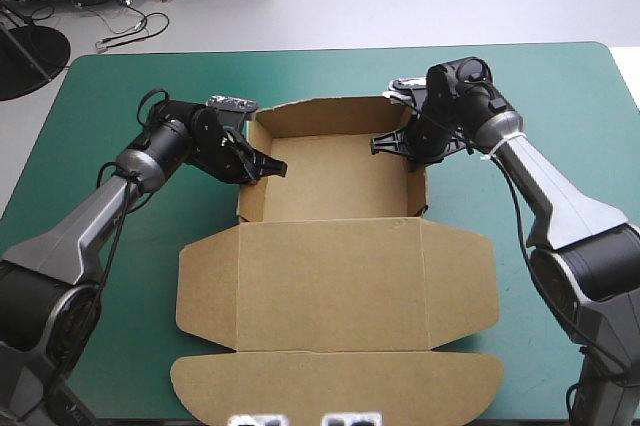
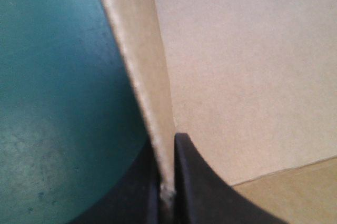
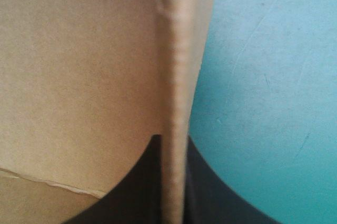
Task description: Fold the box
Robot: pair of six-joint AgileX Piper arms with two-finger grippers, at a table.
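On upright box (image 1: 335, 186) walls, left end effector (image 1: 268, 168) and right end effector (image 1: 392, 144) clamp.

The box (image 1: 335, 276) lies mid-frame on the table (image 1: 585, 76), its walled tray toward the upper centre, its lid flat toward the bottom edge. The left gripper (image 1: 268, 168) straddles the tray's left wall, the right gripper (image 1: 382, 144) its right wall

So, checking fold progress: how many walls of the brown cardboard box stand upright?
3: left wall, pinched by the black-fingered left gripper; right wall, pinched by the right gripper; far wall. The lid lies flat.
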